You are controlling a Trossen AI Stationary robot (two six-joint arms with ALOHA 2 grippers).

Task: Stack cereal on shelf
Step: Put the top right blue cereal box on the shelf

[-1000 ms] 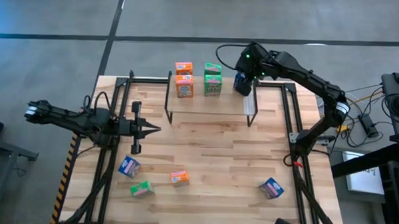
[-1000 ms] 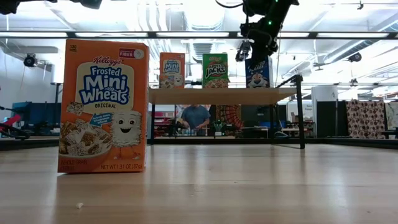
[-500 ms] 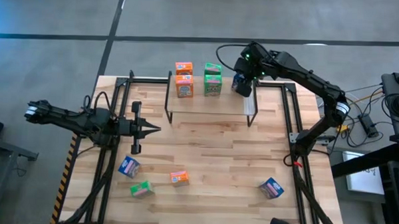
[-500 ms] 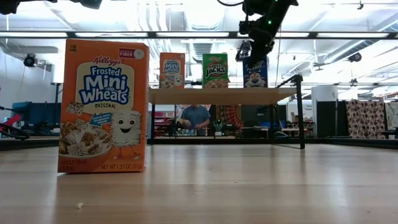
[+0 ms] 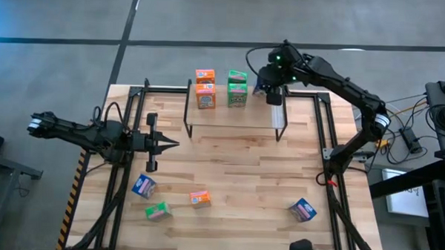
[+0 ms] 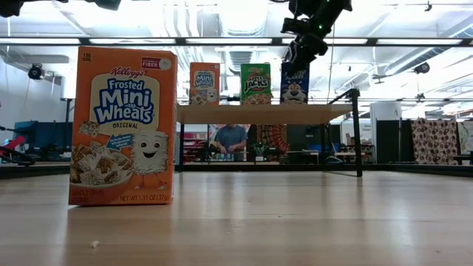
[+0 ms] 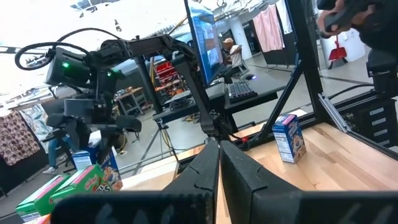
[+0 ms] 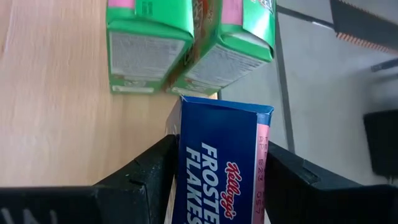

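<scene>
The shelf [image 5: 230, 114] stands at the table's far side. On its plank rest orange cereal boxes [image 5: 204, 89] and green ones [image 5: 237, 88]. My right gripper [image 5: 272, 89] is over the shelf's right end, shut on a blue cereal box [image 6: 294, 83] that stands upright just right of the green box [image 6: 256, 83]. I cannot tell whether its bottom touches the plank. My left gripper [image 5: 166, 144] waits shut over the table's left part, holding nothing. My right gripper pinches the blue box between its two fingers, one finger [image 8: 152, 171] on each of two opposite sides [image 8: 181, 149]. The fingers slant down from above at the box's upper part. The box stands upright below them, its printed front toward the table's near edge.
Loose cereal boxes lie on the near half of the table: a blue one [image 5: 144, 186], an orange one [image 5: 199, 199], a green one [image 5: 157, 210] and another blue one [image 5: 303, 210]. Black frame rails [image 5: 326, 136] run along both table sides. A person [image 6: 232, 139] is far behind the shelf.
My right gripper has rolled its wrist and edged toward the table's left, staying shut on the blue box. The box has turned from tilted to upright and come closer to the green boxes.
</scene>
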